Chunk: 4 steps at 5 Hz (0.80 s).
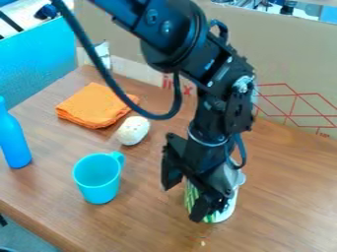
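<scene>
Claw [182, 204] hanging wide open, gripping nothing, striped cup [225, 213] standing right beside it, contact remaining undeterminable, mug [99, 184] standing nearby.

You see your gripper [183, 203] over the brown table [283, 197], fingers apart, right by a white and green thing [224, 211]. To the left are a blue cup [99, 184], a white lump [133, 130], a folded orange cloth [95, 105] and a blue bottle [13, 141].
</scene>
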Motion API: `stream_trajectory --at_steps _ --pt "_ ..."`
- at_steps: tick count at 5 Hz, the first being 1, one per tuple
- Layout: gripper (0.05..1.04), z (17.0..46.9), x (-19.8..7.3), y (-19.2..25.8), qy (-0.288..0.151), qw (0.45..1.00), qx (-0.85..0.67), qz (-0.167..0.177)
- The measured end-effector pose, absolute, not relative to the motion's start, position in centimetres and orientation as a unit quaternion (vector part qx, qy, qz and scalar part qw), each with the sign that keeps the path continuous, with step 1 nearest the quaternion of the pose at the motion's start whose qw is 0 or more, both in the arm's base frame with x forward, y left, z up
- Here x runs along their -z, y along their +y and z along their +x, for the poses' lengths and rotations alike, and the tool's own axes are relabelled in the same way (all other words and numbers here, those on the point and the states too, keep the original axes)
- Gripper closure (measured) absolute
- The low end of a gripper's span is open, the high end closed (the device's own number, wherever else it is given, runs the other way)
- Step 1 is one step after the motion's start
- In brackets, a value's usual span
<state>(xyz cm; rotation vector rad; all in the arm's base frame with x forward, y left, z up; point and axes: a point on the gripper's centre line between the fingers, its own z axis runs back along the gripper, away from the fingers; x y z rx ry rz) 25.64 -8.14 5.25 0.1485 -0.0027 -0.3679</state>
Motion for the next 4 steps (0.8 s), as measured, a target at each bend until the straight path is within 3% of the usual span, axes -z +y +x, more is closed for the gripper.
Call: stream_trajectory --at_steps 2,3,4 --pt "0.083 29.9 -7.2 -7.2 -0.038 0.985 0.143 0.094" --pt "0.083 32.1 -8.7 -6.9 -0.077 0.987 0.126 0.07" --pt "0.083 32.9 -8.8 -7.0 -0.081 0.988 0.118 0.062"
